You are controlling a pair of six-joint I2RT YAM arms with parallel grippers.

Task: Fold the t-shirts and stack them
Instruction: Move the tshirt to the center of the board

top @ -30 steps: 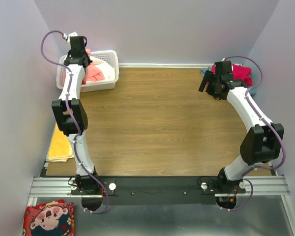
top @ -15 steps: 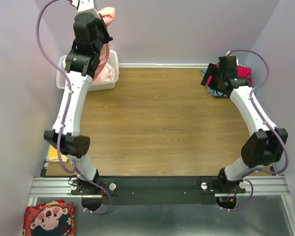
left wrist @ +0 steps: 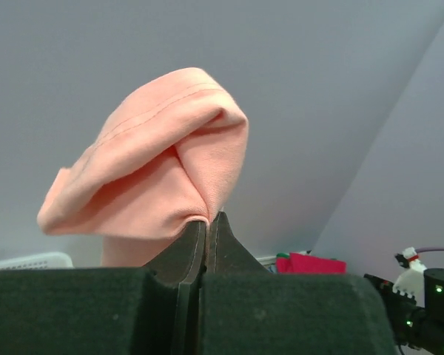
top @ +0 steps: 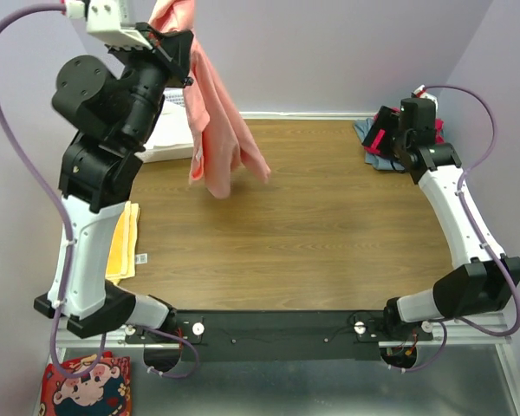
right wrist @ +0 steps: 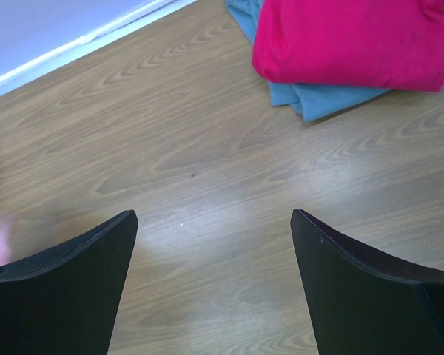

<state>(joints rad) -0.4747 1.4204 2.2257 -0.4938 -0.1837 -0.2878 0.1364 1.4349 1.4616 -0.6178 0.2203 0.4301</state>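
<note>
Yellow cloth (top: pixel 124 247) at wooden table's (top: pixel 312 225) left edge

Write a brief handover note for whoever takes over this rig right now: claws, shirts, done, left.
Left claw: shut on the salmon-pink t-shirt, which hangs in the air above the table's far left.
Right claw: open, empty, low over the table.
Done: crimson t-shirt folded on the blue t-shirt, far right corner.
Left: lay out, fold and stack the salmon-pink t-shirt.

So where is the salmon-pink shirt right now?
Top view, far left: the salmon-pink shirt hangs from the shut left pincer, dangling over the table.
</note>
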